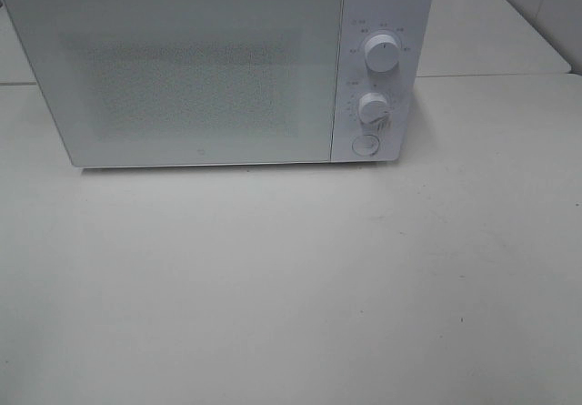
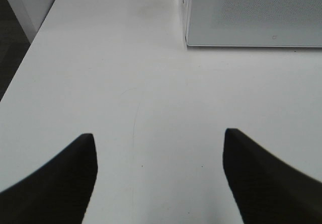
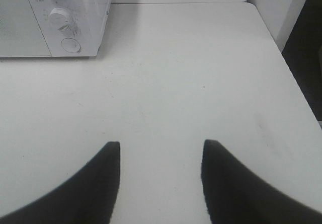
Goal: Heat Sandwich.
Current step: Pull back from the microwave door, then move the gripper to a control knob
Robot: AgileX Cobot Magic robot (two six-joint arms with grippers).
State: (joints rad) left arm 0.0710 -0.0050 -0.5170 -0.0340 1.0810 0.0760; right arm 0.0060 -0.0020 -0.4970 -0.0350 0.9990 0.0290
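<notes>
Nearest, only the wrist views are showing the left gripper point(image 2: 159, 132) and right gripper point(image 3: 161, 142), both hanging spread and empty over the table point(image 1: 291, 287) before the microwave point(image 1: 200, 77). Farther off, the high view is showing its closed door and dials point(image 1: 383, 52). Their markings are too small to read. The sandwich is showing nowhere.

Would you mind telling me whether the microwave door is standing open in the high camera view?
No, the microwave door is shut, sitting flush with the control panel beside it.
</notes>
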